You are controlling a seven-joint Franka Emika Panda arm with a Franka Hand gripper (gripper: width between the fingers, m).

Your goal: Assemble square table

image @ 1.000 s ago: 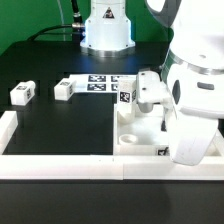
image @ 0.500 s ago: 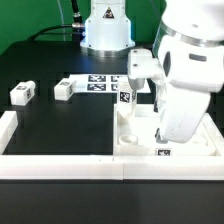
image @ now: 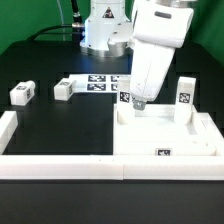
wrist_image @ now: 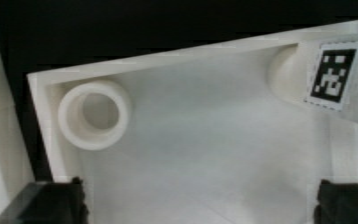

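The white square tabletop (image: 165,140) lies rim-up at the exterior view's right. One tagged white leg (image: 184,98) stands upright at its far right corner. Another tagged leg (image: 125,97) shows at its far left corner, partly behind my gripper (image: 138,102). Two loose legs (image: 23,93) (image: 65,89) lie on the black mat to the left. My gripper is open and empty above the tabletop's far left part. In the wrist view the gripper (wrist_image: 197,203) hovers over the tabletop floor (wrist_image: 202,140), with a round socket (wrist_image: 96,115) and a tagged leg (wrist_image: 336,75) in sight.
The marker board (image: 100,83) lies at the back by the robot base (image: 106,35). White border walls run along the left (image: 8,125) and front (image: 60,166) of the black mat.
The arm has risen and swung to the exterior view's left, off the right-hand leg. That leg now stands uncovered and upright in the tabletop.
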